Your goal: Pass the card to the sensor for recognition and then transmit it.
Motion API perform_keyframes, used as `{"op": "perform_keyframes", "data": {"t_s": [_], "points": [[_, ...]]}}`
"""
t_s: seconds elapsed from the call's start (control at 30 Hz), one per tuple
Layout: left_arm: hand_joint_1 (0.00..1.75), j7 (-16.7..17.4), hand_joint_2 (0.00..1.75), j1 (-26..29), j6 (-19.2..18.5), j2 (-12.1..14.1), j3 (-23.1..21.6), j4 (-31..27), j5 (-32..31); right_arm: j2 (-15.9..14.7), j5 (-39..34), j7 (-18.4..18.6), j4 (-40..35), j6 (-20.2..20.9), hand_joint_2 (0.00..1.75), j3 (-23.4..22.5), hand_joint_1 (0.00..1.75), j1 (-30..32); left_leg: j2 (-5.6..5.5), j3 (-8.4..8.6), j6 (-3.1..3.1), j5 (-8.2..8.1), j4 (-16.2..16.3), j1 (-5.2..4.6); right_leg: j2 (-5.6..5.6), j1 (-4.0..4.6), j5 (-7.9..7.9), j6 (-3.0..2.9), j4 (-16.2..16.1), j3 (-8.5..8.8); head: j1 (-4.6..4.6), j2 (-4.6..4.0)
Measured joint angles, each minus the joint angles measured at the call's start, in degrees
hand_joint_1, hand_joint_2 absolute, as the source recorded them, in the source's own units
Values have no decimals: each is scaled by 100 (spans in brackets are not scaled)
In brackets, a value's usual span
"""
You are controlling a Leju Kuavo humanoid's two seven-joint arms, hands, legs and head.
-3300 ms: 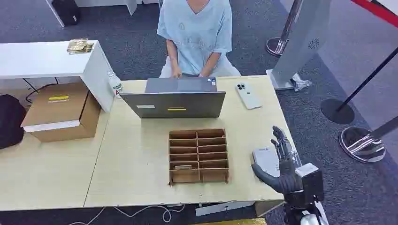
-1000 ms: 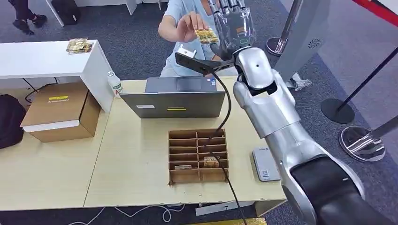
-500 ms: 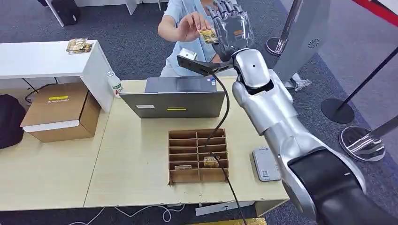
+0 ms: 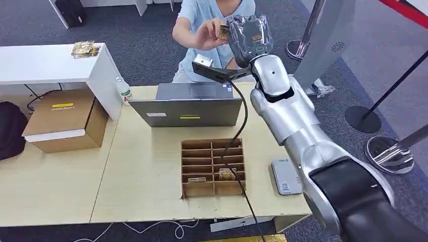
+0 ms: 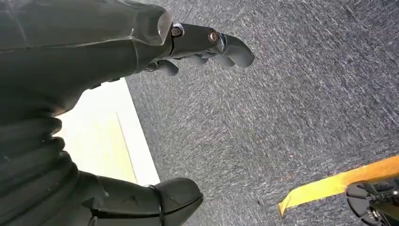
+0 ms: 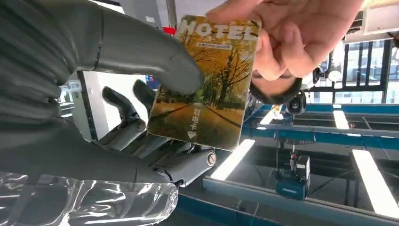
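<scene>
Our right hand [image 6: 108,117] is raised toward a seated person, thumb pressed on the face of the hotel card [image 6: 207,80], fingers behind it. The person's hand [image 6: 287,37] pinches the card's far edge. We should firm our pinch before drawing back toward the sensor [image 4: 285,176]. Our left hand [image 5: 141,117] hangs with fingers apart, holding nothing.

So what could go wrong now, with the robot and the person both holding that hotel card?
1. The right robot hand has its thumb on the card while the person's hand grips its far edge. If the person lets go before the grip is firm, the card may fall.
2. The arm's black cable hangs over the cardboard organizer. Swinging back toward the sensor, it might snag there.
</scene>
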Motion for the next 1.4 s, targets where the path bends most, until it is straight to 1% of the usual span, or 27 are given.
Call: {"op": "perform_keyframes", "data": {"t_s": [0.23,0.5,0.63,0.73,0.93,1.0,1.07,1.23,1.4], "points": [[0,0,175,0,0,-2,33,0,-17,33,-31,-35,85,-55,175,0,175,-3,0,0,0,0,0,0,-1,0,0,0,0,0,0,0],[0,0,175,0,0,-2,37,0,-46,37,-186,-136,105,-227,175,-53,175,-3,0,0,0,0,0,0,0,0,0,0,0,0,0,0],[0,0,175,1,0,-2,44,0,-59,37,-499,-273,90,-253,175,-140,175,6,0,0,0,0,0,0,0,0,0,0,0,0,0,0],[0,0,175,1,0,-4,61,0,-61,37,-838,-411,17,-146,175,-265,175,23,0,1,0,0,0,0,0,0,0,0,0,-1,0,0],[0,0,175,7,0,-4,148,0,-116,18,-1859,-701,-273,388,175,-611,175,109,1,1,0,0,1,0,2,0,0,0,0,-5,-2,0],[0,0,175,6,0,-7,184,0,-138,-22,-2306,-772,-437,709,175,-768,175,161,0,0,0,0,2,0,0,0,0,0,0,-4,0,0],[0,0,175,15,-2,-9,203,0,-153,-66,-2772,-780,-571,1050,175,-958,175,193,-1,-2,0,0,2,0,-1,0,0,0,0,-5,0,0],[0,2,175,14,-20,-7,286,0,-219,-267,-3544,-684,-789,1907,175,-1314,175,201,0,-3,0,0,4,-1,0,-1,2,1,-1,-6,-2,0],[0,20,175,15,-66,-7,317,0,-267,-544,-4031,-621,-833,2516,175,-1545,175,194,-1,-3,0,0,5,-1,-1,-1,2,1,-1,-6,-2,0]]}}
